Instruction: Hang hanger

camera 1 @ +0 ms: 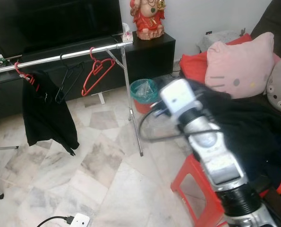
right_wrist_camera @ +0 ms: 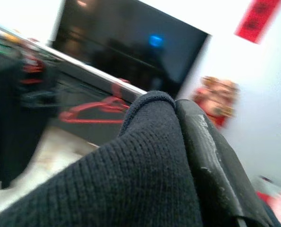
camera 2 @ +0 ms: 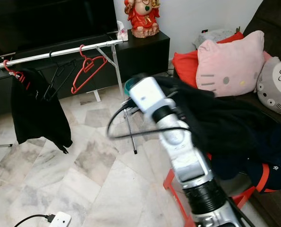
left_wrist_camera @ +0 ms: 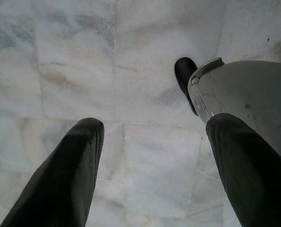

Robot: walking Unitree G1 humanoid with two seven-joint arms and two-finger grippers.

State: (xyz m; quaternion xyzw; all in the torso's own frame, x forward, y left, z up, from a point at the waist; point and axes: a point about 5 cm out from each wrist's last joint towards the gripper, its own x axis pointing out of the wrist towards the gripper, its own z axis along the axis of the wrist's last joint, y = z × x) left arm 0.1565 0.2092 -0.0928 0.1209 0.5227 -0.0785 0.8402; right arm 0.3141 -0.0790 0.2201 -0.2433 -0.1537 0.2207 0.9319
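So right now the right arm (camera 2: 187, 161) is up in front of the head camera, bent and reaching forward, with a black knit garment (camera 2: 216, 118) draped off the far end of it. In the right wrist view that knit fabric (right_wrist_camera: 145, 165) lies right against one black finger (right_wrist_camera: 211, 156), so I'd say the right gripper (right_wrist_camera: 178, 109) is pinching the garment. I can't make out a hanger inside it, so whether there's one in there is a guess. The left gripper (left_wrist_camera: 149, 137) hangs idle, pointing down at the marble floor (left_wrist_camera: 83, 61), its fingers (left_wrist_camera: 64, 175) spread apart with nothing between them.

My read on the step: it's carrying the garment over and hasn't reached the rail yet. The next move calls for getting closer and lifting high enough to hook over the bar.

Just past the arm there's a red stool (camera 1: 192, 184) and dark clothes piled on the sofa next to a pink cushion (camera 1: 239, 66). Further off stands the clothes rail (camera 1: 74, 53), well apart from the gripper. On it hang a red hanger (camera 1: 97, 72), a black hanger (camera 1: 67, 78) beside it, and a black shirt (camera 1: 46, 111) on another red hanger. Behind that there's a dark TV cabinet with a red figurine (camera 1: 147, 18) on top.
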